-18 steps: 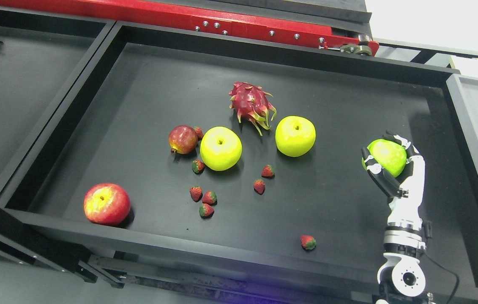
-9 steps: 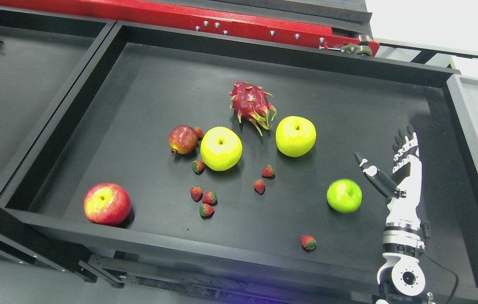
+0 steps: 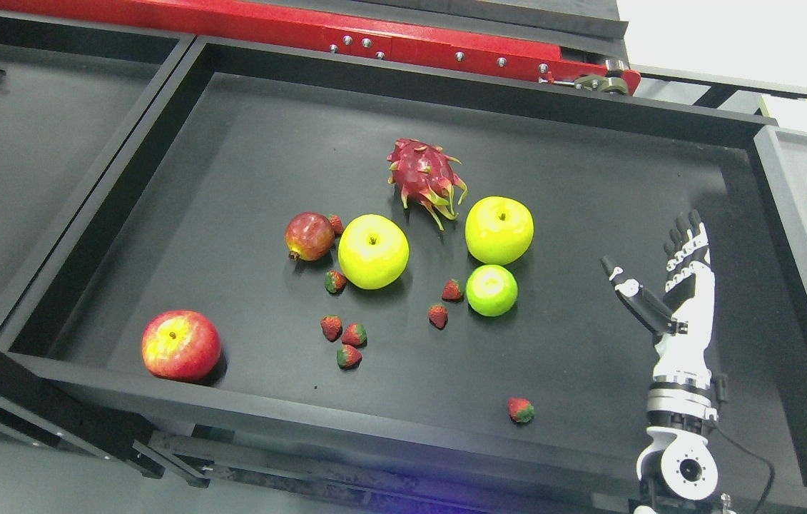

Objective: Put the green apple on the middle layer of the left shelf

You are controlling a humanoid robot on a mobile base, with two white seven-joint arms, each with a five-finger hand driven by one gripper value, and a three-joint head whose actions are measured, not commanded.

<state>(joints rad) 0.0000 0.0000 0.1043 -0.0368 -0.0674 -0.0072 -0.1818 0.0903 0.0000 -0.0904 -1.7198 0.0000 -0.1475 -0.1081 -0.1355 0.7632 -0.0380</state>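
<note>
Seemingly done: green apple rests loose on the black shelf tray, just near of a yellow apple and beside a strawberry, while right hand stands well right, fingers spread, empty.

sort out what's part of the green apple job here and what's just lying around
Job:
green apple, loose on the tray
right hand, open, empty
black tray

Lying about:
two yellow apples
red apple
dragon fruit
pomegranate
scattered strawberries
</note>
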